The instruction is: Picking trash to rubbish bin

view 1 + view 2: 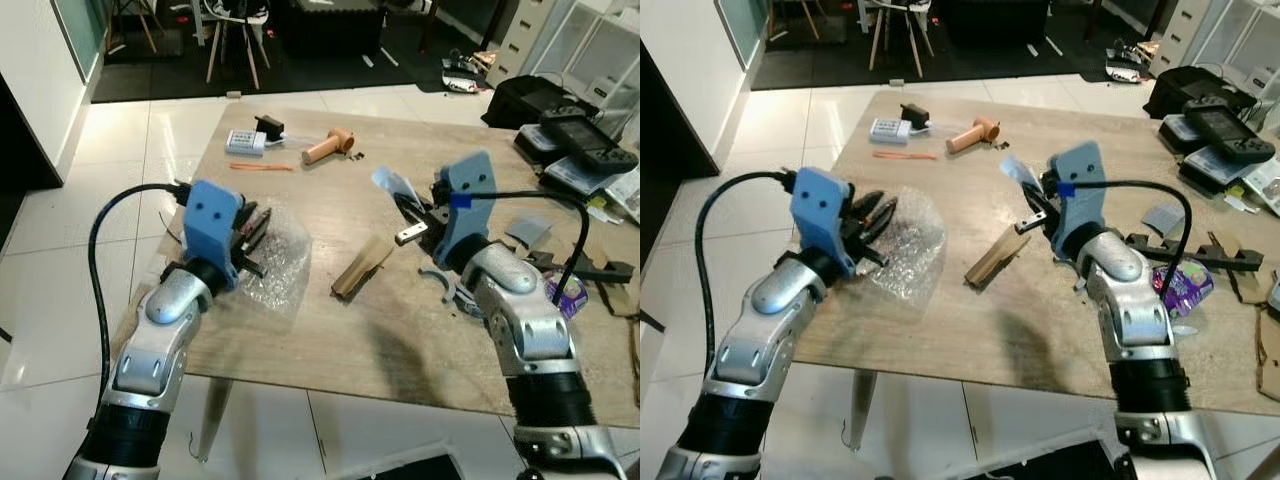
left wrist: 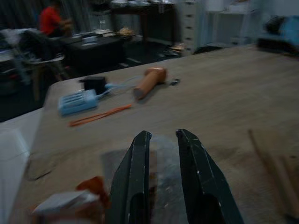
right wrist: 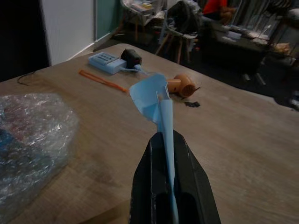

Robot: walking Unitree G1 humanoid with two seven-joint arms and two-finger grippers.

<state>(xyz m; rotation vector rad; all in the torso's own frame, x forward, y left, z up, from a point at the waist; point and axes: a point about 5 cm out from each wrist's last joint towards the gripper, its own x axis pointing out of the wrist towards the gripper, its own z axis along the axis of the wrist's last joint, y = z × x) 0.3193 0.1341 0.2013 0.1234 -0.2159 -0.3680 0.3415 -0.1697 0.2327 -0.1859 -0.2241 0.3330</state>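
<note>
right hand (image 3: 169, 186) pinching blue scrap (image 3: 156, 100) | left hand (image 2: 161, 154) slightly parted over bubble wrap (image 1: 275, 255)

On the light wooden table (image 1: 330, 340) we count one crumpled sheet of clear bubble wrap (image 1: 275, 255) near its left edge, one folded brown cardboard strip (image 1: 362, 267) at its middle, and one pale blue paper scrap (image 3: 156, 100). Toward the table's far edge we count one tan wooden handle (image 1: 328, 147), one thin orange strip (image 1: 262, 167), one pale blue ribbed box (image 1: 245, 143) and one small black block (image 1: 269, 127). Along its right edge we count one purple wrapper (image 1: 1185, 283).
</note>
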